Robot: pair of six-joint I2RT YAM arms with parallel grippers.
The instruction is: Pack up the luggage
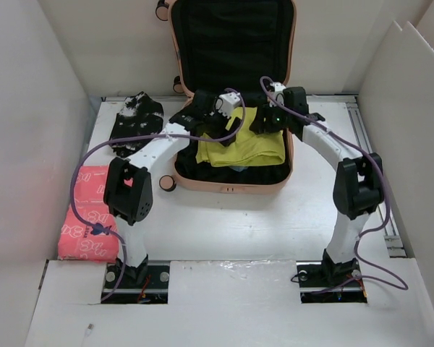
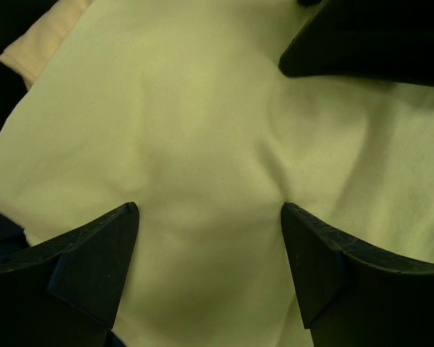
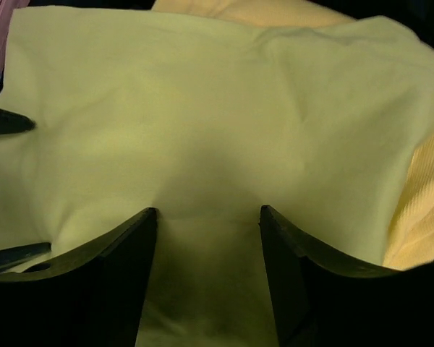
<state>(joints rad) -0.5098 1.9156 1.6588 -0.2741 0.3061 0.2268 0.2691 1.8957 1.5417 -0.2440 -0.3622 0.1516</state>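
Observation:
The peach-pink luggage [image 1: 231,186] lies open at the back centre, its black-lined lid standing upright. A yellow-green garment [image 1: 242,150] lies in its lower half, over a paler yellow cloth [image 3: 422,224]. My left gripper [image 1: 218,124] is open, with both fingertips pressed into the garment [image 2: 202,130] from the left; its jaws stand wide apart in the left wrist view [image 2: 210,210]. My right gripper [image 1: 266,119] is open too, with its tips dug into the same garment [image 3: 224,108] in the right wrist view [image 3: 207,211]. Neither gripper pinches a fold.
A black garment with white print [image 1: 136,119] lies left of the luggage. A pink folded cloth with white lettering [image 1: 90,213] lies at the near left. White walls close in both sides. A black wheel [image 1: 167,183] sticks out at the luggage's front left corner.

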